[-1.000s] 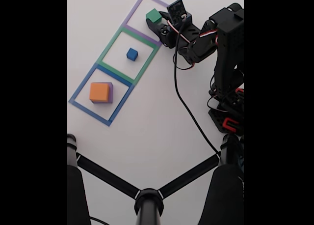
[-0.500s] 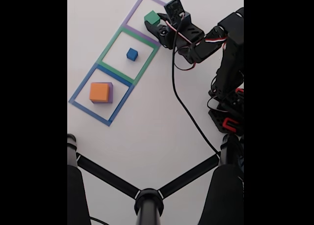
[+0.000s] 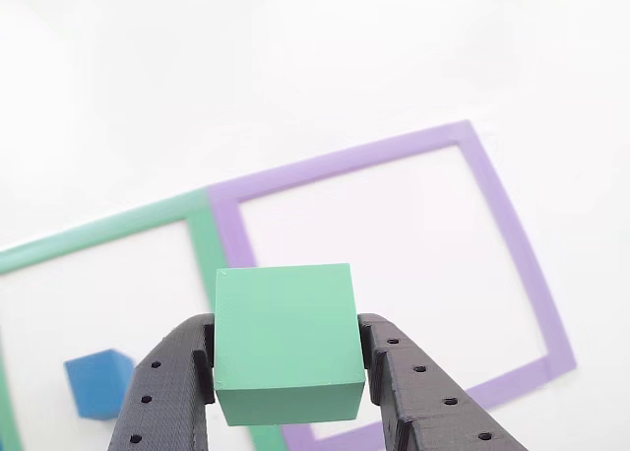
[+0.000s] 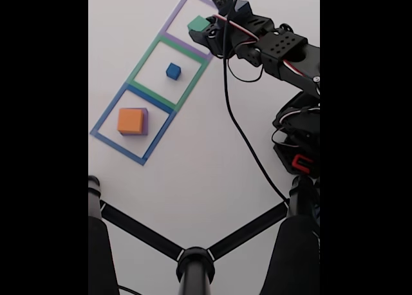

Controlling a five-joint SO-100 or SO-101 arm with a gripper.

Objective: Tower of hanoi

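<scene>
White table surface point(image 4: 193, 179) carries three taped squares in a row: purple outline point(image 4: 172, 19), green outline point(image 4: 143, 62) and blue outline point(image 4: 106, 118). Compared with one second ago, the arm has stretched further over the purple outline and the green block point(image 4: 197, 24) has moved slightly left with it in the fixed view, so I judge it is lifted. In the other view the gripper point(image 3: 288, 367) holds the green block point(image 3: 285, 338) between both fingers point(image 3: 167, 382), above the table. The blue cube point(image 4: 173, 71) rests in the green outline. The orange block point(image 4: 131, 120) lies on the purple block point(image 4: 145, 122) in the blue outline. The green block probably goes next onto the orange one.
</scene>
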